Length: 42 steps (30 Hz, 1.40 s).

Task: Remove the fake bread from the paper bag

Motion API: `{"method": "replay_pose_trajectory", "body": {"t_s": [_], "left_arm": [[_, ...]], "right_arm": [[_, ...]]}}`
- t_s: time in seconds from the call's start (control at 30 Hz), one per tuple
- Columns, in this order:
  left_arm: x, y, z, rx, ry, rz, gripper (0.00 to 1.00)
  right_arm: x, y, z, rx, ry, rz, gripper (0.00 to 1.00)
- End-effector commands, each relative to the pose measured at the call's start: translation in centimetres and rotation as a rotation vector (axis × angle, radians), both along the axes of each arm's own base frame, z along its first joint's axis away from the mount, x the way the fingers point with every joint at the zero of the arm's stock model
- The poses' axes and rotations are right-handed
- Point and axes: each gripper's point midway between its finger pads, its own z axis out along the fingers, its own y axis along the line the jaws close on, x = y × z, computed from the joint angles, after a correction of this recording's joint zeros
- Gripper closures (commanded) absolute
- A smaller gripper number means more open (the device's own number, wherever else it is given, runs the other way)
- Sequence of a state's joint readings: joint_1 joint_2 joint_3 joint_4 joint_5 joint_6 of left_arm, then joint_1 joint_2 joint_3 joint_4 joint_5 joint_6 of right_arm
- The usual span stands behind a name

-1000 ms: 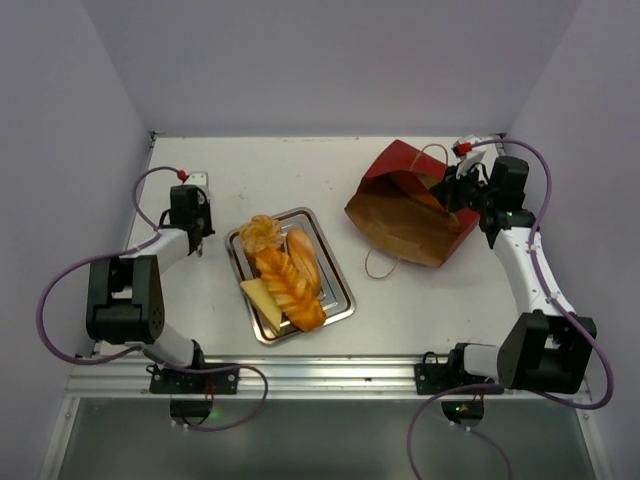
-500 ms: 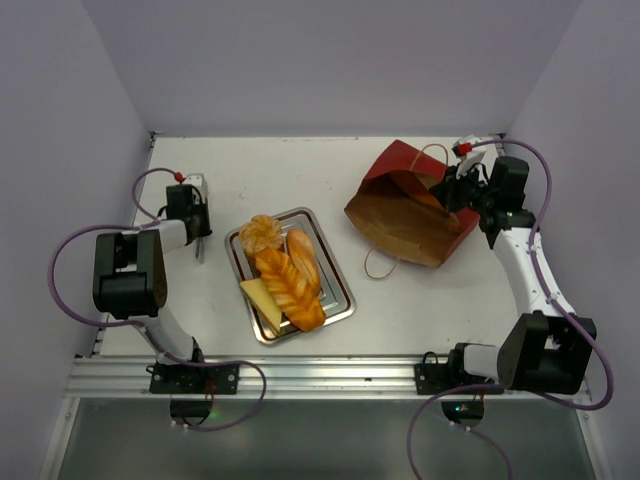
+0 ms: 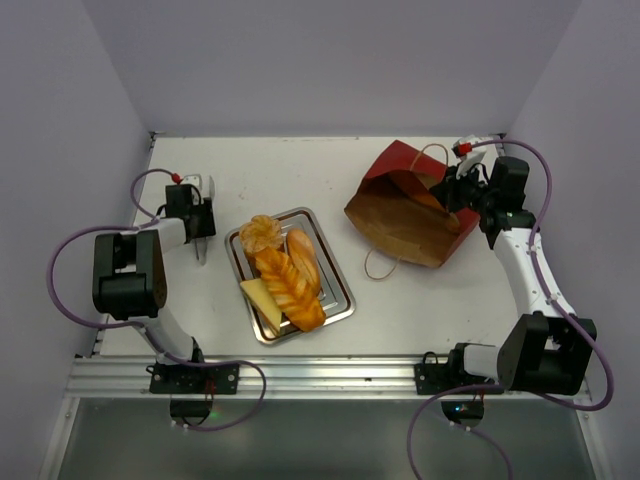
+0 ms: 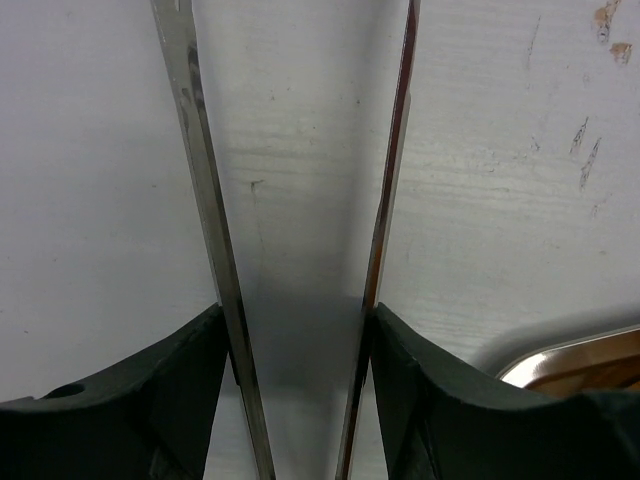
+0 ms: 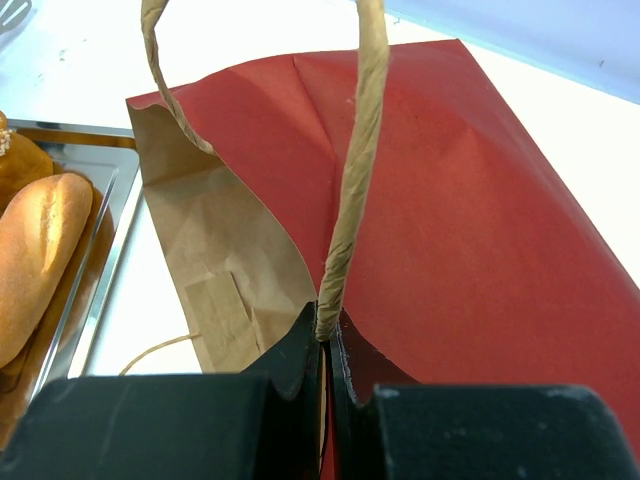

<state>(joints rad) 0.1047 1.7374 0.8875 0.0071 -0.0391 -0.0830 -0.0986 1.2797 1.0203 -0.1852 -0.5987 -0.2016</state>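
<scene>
On the tray, the braided loaf partly hides the yellow wedge.

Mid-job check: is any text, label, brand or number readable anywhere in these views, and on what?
None can be read.
The paper bag is plain red outside and plain brown inside.
The tray, fake bread and table carry no print.
The red clip on the right arm is too small to show any marking.

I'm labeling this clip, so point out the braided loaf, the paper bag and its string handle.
braided loaf [image 3: 288, 288], top view, middle of its crust.
paper bag [image 5: 470, 200], right wrist view, dark red outer side.
string handle [image 5: 358, 150], right wrist view, midway up the strand.
</scene>
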Motion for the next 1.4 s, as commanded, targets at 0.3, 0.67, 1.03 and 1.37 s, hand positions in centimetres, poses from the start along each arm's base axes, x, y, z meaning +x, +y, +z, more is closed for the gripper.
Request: {"method": "replay_pose_trajectory", "body": {"t_s": [0.3, 0.67, 1.03, 1.37], "left_arm": [[-3.2, 0.2, 0.2, -0.012, 0.092, 0.055, 0.4], [-4.5, 0.1, 0.2, -0.026, 0.114, 0.083, 0.31], [-5.5, 0.0, -0.7, -0.041, 0.149, 0.11, 0.3], [-4.6, 0.2, -0.6, -0.032, 0.132, 0.106, 0.67]], "right_arm": [[-0.4, 0.5, 1.9, 0.02, -0.061, 0.02, 0.96], [-0.4, 0.5, 2.1, 0.023, -0.063, 0.024, 0.96], [-0.5, 0.5, 2.3, 0.023, -0.07, 0.022, 0.96], [-0.6, 0.4, 2.5, 0.022, -0.075, 0.018, 0.96]]}}
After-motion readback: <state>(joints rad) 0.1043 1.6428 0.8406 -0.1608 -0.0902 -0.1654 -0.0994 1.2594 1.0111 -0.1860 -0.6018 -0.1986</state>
